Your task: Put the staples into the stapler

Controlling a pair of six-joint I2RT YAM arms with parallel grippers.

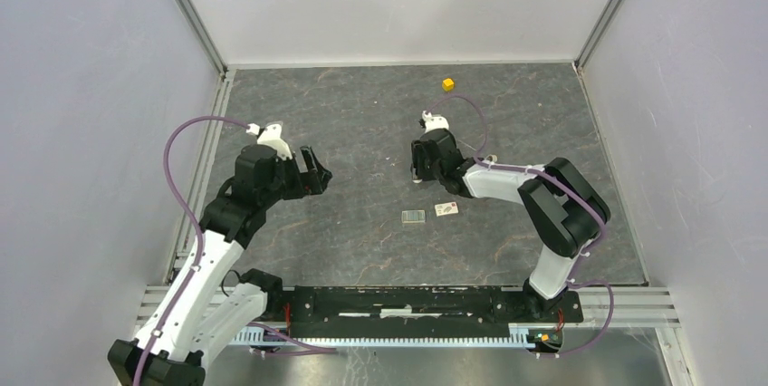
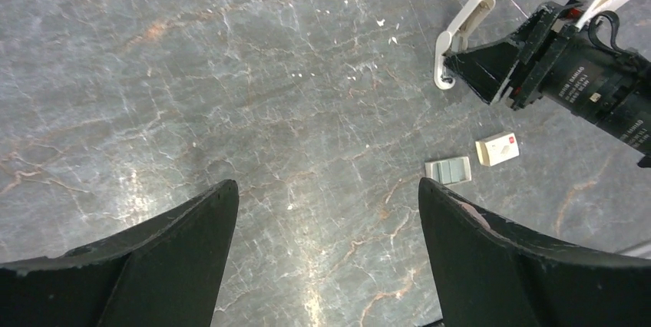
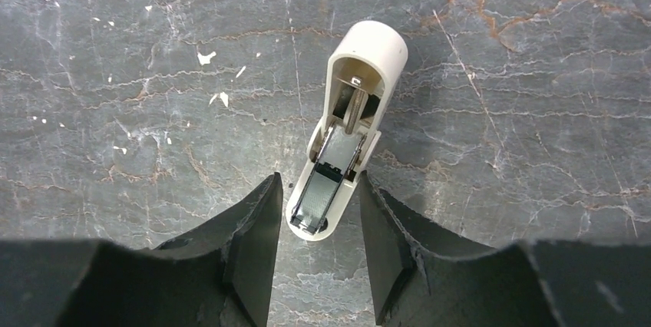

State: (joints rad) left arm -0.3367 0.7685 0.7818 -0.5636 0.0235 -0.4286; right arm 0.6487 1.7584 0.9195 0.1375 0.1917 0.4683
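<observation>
Stapler: the stapler [image 3: 345, 127] lies on the table [image 1: 362, 114], hinged open with its metal channel facing up.
Right gripper: the right gripper [image 3: 320, 181] has its jaws partly apart on either side of the stapler's near end, close against both sides. I cannot tell whether they press on it.
Left gripper: the left gripper [image 2: 328, 183] has its jaws spread wide, above bare table, well apart from the stapler, holding nothing.
Staples: the staples [image 2: 447, 169] lie flat on the table, near the right gripper, on the side toward the arm bases.
Box: the box [image 2: 497, 149], small and pale with a red mark, sits just beside the staples, not touching.
Cube: the cube [image 1: 447, 84], yellow, sits near the far wall.
In the way: the right gripper covers most of the stapler from above.
</observation>
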